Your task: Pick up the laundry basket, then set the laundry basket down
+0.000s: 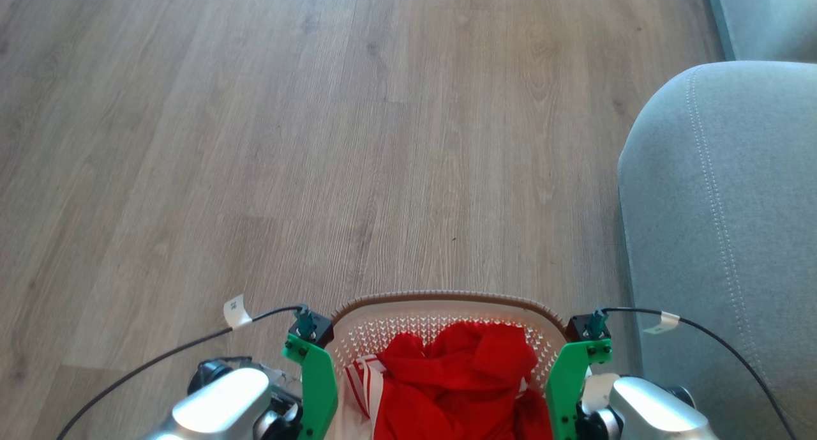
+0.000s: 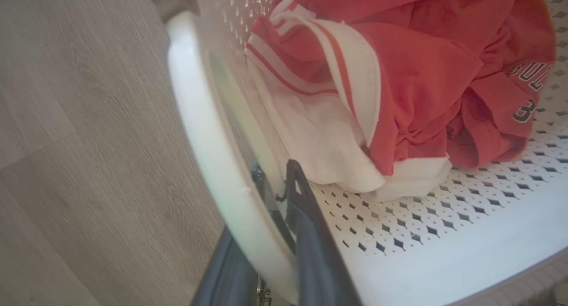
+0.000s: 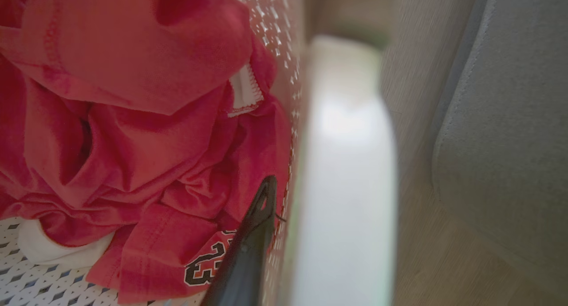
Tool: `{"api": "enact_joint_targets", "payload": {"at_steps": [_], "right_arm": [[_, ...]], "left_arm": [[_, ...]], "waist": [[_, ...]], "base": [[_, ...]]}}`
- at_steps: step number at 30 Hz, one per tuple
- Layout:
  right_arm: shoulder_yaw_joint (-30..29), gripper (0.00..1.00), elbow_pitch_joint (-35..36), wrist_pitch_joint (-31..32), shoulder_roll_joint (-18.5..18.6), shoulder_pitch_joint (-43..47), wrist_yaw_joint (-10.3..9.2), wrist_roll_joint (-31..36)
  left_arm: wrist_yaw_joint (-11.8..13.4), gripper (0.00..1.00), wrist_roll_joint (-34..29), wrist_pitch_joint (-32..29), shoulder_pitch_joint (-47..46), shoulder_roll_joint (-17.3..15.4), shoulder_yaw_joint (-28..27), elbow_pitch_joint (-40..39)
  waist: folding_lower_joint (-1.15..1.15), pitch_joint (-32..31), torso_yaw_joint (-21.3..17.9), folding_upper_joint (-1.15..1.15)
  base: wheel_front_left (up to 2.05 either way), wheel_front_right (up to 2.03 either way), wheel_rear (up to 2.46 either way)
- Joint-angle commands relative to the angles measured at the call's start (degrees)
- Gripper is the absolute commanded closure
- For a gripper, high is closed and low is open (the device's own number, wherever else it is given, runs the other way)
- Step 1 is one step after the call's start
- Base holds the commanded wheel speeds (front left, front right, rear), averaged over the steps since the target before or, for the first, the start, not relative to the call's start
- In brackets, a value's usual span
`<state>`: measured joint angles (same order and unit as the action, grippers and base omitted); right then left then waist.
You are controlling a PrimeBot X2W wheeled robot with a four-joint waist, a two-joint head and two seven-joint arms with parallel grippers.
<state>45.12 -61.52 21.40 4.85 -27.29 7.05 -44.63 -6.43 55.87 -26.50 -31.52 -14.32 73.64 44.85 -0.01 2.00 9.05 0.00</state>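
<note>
Directly ahead, the laundry basket [image 1: 447,303] lies crosswise, left fingers [image 2: 310,239] clamped across its left side, right fingers [image 3: 250,248] at its right side, their closure not discernible.

The small, rounded cream-white perforated plastic laundry basket [image 1: 383,331], with a brown woven-look rim [image 1: 440,295] and smooth white side handles [image 2: 199,119], sits upright and mouth up at the bottom middle of the head view. Crumpled red and white clothes [image 1: 459,376] lie inside it, one red piece printed with dark numbers. Its left wall stands between the two dark fingers of the left gripper [image 2: 275,172], and one finger of the right gripper [image 3: 266,195] lies just inside its right wall.
</note>
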Motion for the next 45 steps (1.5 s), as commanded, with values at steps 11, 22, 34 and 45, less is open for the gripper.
{"api": "enact_joint_targets", "payload": {"at_steps": [11,22,34,45], "right_arm": [[0.07,1.0,3.98,-0.97,-1.97,-0.64,0.44,2.4],[-1.23,1.0,4.99,-0.64,-1.97,-0.29,0.44,4.19],[-3.61,1.0,6.72,0.01,-1.97,0.71,0.44,6.21],[-5.91,1.0,8.36,1.25,-1.97,1.78,0.44,7.95]], "left_arm": [[-1.02,1.0,-0.95,-0.73,-2.31,0.03,-0.29,-3.84],[-0.91,1.0,-0.88,-0.59,-2.49,-0.31,-0.29,-3.58],[-0.32,1.0,-1.23,0.45,-2.9,-0.48,-0.31,-3.06],[-0.34,1.0,-1.38,0.77,-3.0,-0.47,-0.31,-2.69]], "waist": [[0.01,-0.26,0.1,0.0],[0.01,-0.56,0.16,0.0],[0.01,-0.94,-0.44,0.0],[0.01,-0.94,-0.79,0.0]], "base": [[0.0,0.0,0.0],[0.0,0.0,0.0],[0.0,0.0,0.0],[0.0,0.0,0.0]]}}
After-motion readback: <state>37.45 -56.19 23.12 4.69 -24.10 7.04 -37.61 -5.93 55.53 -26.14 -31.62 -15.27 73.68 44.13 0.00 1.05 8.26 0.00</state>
